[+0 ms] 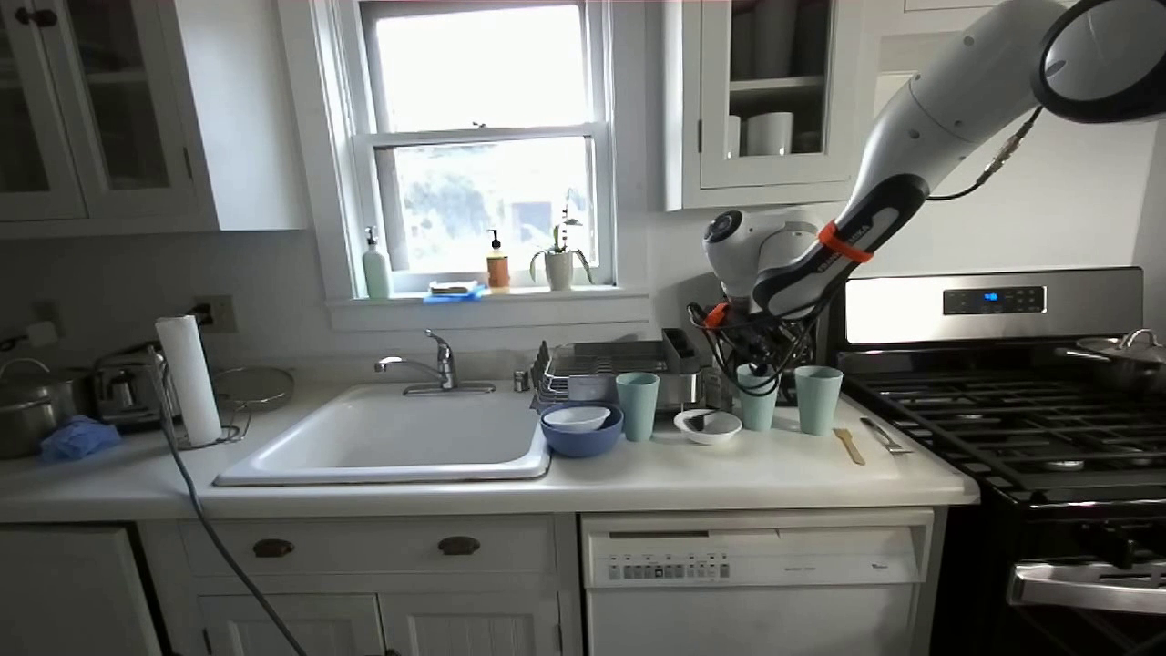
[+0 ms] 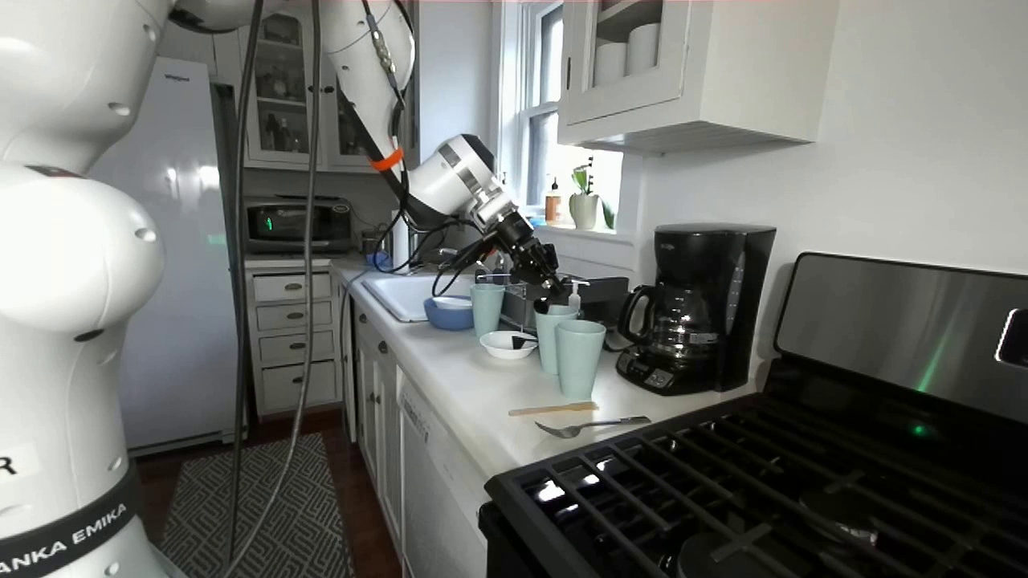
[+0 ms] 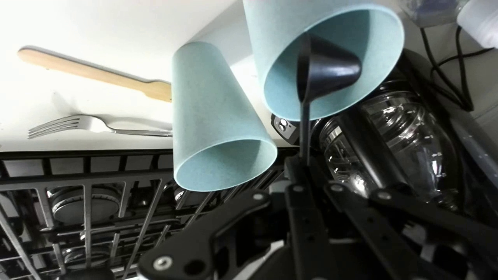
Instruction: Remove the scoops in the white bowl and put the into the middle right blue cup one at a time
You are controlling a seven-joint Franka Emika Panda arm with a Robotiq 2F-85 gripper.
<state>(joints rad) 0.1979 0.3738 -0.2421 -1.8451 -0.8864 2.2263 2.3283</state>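
Note:
The white bowl (image 1: pixel 708 427) stands on the counter in both exterior views (image 2: pixel 506 346). A black scoop (image 2: pixel 520 343) lies in it. To its right is the middle pale blue cup (image 1: pixel 757 401), which also shows in the wrist view (image 3: pixel 286 23). My gripper (image 3: pixel 305 165) is shut on the thin handle of another black scoop (image 3: pixel 330 70). The scoop's head is at the middle cup's mouth, seen against its inside; I cannot tell how deep it is. In an exterior view my gripper (image 2: pixel 552 287) is just above that cup, tilted down. The white bowl is out of the wrist view.
Another blue cup (image 1: pixel 819 401) stands close on the right, one more (image 1: pixel 638 407) left. A blue bowl (image 1: pixel 585 444) is near the sink (image 1: pixel 383 474). A coffee maker (image 2: pixel 699 305), dish rack (image 1: pixel 615 355), wooden utensil (image 3: pixel 93 72), fork (image 3: pixel 93 124) and stove (image 2: pixel 723 482) are nearby.

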